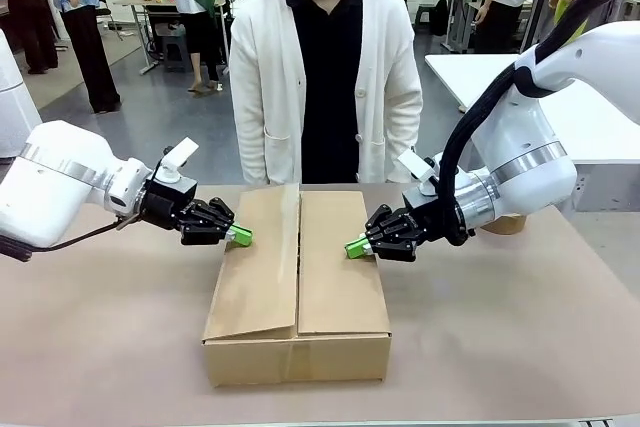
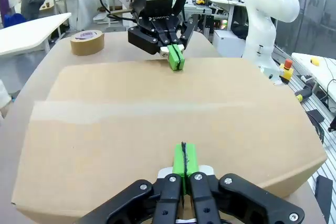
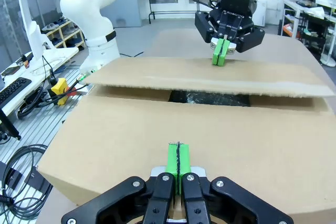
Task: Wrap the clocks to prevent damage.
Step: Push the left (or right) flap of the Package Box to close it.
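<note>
Sitting btwn L pincer (image 1: 240, 236) & R pincer (image 1: 355, 247) (both pinched together), cardboard box (image 1: 296, 287).

Box (image 1: 297, 277): matt brown cardboard, smooth. Tabletop (image 1: 500, 327): matt brown covering. Left arm shell (image 1: 60, 182): glossy white plastic.

White arms (image 1: 60, 182) carry black cables (image 1: 478, 112) and green-padded tools (image 1: 243, 236).

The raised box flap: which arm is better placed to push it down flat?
Left. The left pincer, shut, is at the outer edge of the raised flap; the right pincer, also shut, rests on the lower flap.
</note>
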Tool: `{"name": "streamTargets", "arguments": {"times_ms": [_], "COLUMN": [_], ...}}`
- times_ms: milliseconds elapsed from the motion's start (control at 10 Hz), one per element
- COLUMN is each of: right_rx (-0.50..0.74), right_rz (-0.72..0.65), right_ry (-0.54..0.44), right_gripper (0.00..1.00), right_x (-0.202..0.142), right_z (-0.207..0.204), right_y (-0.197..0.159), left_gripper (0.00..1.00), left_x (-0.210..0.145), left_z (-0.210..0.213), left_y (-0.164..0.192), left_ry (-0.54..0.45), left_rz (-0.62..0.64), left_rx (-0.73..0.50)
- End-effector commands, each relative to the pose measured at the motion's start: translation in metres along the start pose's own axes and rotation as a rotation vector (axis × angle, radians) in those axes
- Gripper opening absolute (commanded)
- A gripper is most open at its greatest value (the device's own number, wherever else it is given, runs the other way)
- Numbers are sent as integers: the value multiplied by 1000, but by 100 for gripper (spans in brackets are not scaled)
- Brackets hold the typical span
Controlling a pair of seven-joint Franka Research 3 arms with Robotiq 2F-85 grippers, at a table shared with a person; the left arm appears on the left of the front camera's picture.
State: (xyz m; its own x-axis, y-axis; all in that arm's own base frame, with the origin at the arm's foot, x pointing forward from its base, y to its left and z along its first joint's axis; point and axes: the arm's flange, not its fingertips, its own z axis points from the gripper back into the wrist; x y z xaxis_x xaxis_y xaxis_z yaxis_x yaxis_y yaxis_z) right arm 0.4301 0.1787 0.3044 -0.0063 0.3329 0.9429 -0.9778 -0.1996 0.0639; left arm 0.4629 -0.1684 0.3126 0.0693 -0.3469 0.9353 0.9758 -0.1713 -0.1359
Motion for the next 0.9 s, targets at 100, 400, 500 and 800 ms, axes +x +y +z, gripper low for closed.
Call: {"name": "streamTargets", "arguments": {"times_ms": [100, 400, 500, 800], "right_rx": [1, 1, 1, 1], "right_rz": [-4, -4, -4, -4], "right_ry": [6, 6, 6, 6], "right_gripper": [1, 1, 1, 1], "right_x": [-2, -2, -2, -2], "right_z": [-3, -3, -3, -3], "right_y": [0, 0, 0, 0], "left_gripper": [0, 0, 0, 0], "left_x": [-7, -20, -17, -6], "left_z": [-14, -12, -8, -6], "left_y": [7, 4, 3, 2], "left_ry": [26, 67, 100, 11], "left_rz": [17, 32, 11, 11], "left_rx": [-4, 25, 18, -7]}}
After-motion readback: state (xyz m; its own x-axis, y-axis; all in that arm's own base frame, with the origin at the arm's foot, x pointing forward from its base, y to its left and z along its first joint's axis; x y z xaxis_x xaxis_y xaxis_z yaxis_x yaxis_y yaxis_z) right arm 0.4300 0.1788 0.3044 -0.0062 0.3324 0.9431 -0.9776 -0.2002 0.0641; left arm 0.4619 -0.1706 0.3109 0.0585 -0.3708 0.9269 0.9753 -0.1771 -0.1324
